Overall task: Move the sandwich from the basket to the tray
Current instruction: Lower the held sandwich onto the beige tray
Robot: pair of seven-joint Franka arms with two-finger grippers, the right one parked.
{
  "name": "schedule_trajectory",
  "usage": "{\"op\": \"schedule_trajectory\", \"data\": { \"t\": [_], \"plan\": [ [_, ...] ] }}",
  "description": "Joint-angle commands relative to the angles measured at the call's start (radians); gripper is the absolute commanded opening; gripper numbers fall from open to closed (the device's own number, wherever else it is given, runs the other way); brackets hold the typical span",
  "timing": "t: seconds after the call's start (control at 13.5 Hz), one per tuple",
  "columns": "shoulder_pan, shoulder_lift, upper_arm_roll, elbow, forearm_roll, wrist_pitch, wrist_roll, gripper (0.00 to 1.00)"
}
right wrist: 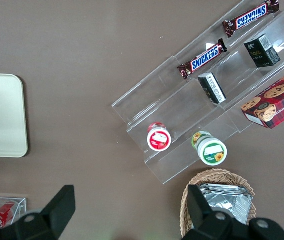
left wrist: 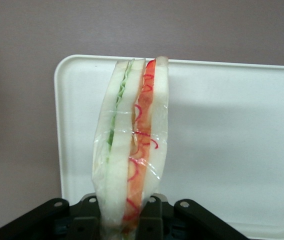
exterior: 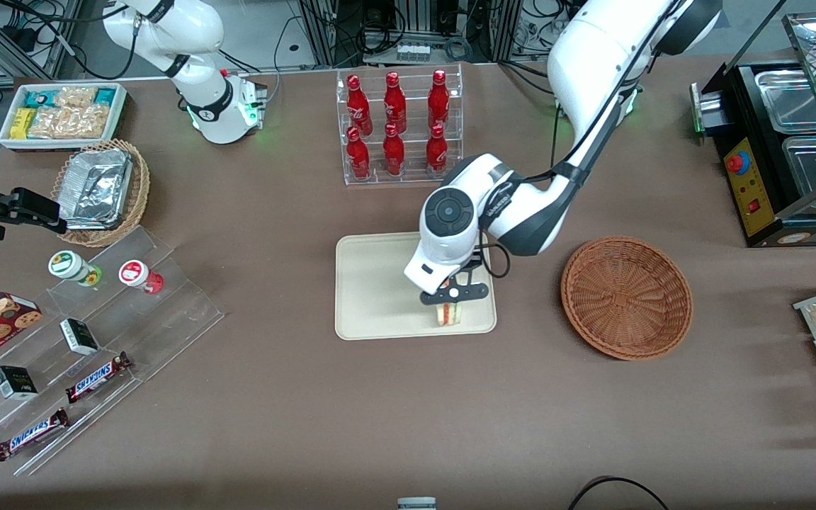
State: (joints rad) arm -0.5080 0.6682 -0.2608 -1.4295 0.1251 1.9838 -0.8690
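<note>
My left gripper (exterior: 452, 299) is shut on the sandwich (exterior: 450, 314), a clear-wrapped wedge of pale bread with red and green filling. It holds the sandwich over the cream-beige tray (exterior: 372, 283), at the tray's corner nearest the front camera and the basket. In the left wrist view the sandwich (left wrist: 132, 150) stands between the black fingers (left wrist: 87, 222) with the tray (left wrist: 232, 140) beneath it. The reddish-brown wicker basket (exterior: 625, 296) sits empty beside the tray, toward the working arm's end of the table.
A clear rack of red bottles (exterior: 397, 127) stands farther from the front camera than the tray. A tan wicker basket with foil containers (exterior: 102, 190), a white bin of snacks (exterior: 61, 113) and a clear tiered stand with candy bars (exterior: 96, 354) lie toward the parked arm's end. A black appliance (exterior: 776, 149) stands at the working arm's end.
</note>
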Motion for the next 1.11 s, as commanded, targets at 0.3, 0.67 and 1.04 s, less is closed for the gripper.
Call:
{"op": "schedule_trajectory", "data": {
  "t": [0.3,0.67,1.04],
  "plan": [
    [-0.078,0.116,0.012,0.123,0.016,-0.028,0.012,0.0],
    [-0.105,0.139,0.012,0.124,0.018,-0.019,0.012,0.0],
    [-0.122,0.172,0.02,0.149,0.019,-0.014,0.001,0.0]
  ]
}}
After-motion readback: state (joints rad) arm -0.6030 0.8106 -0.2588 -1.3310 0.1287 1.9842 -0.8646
